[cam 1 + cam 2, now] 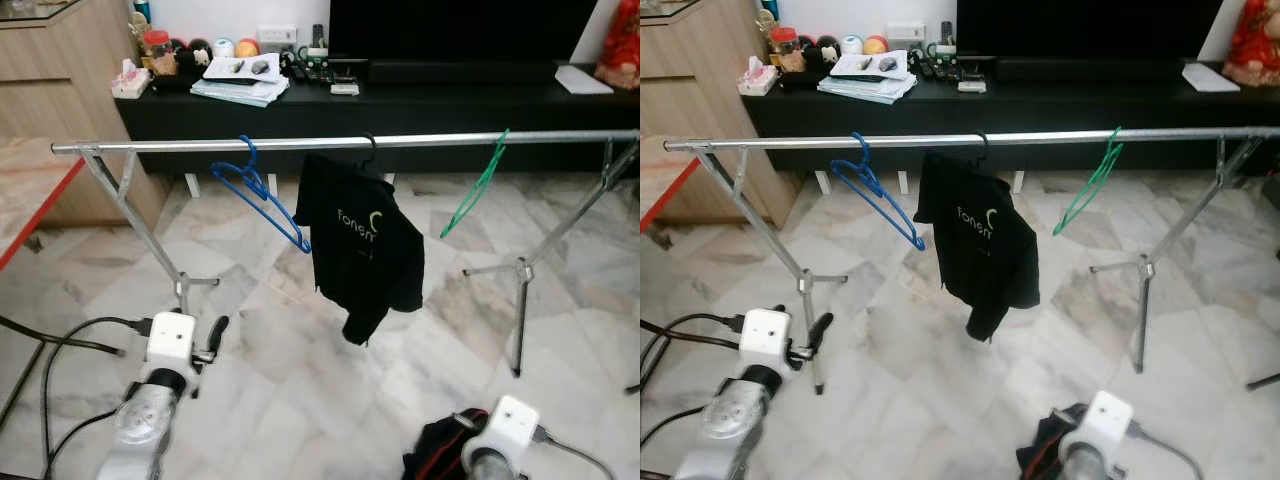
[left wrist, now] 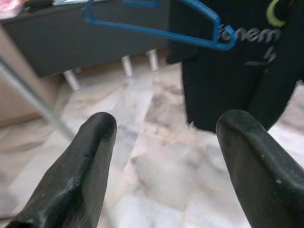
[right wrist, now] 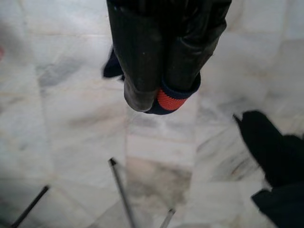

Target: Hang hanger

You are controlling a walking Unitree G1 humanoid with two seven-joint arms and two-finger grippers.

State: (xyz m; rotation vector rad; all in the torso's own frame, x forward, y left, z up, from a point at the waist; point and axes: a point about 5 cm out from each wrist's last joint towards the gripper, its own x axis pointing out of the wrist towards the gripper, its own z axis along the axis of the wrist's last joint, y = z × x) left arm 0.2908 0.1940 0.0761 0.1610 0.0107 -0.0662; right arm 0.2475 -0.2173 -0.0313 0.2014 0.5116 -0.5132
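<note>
Free rail (image 1: 430, 141) betw. black shirt (image 1: 362, 240) & green hanger (image 1: 476, 190).

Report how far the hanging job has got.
Done: a black T-shirt already hangs on the rail, between an empty blue hanger and an empty green hanger. In hand: the right pincer is shut on a dark garment with red trim, held low over the marble floor. The left pincer is open, facing the blue hanger. Left: getting that garment up onto the rail.

A blue hanger (image 1: 262, 196), a black shirt (image 1: 362, 245) and a green hanger (image 1: 474, 190) hang on a silver rail (image 1: 180, 146).
</note>
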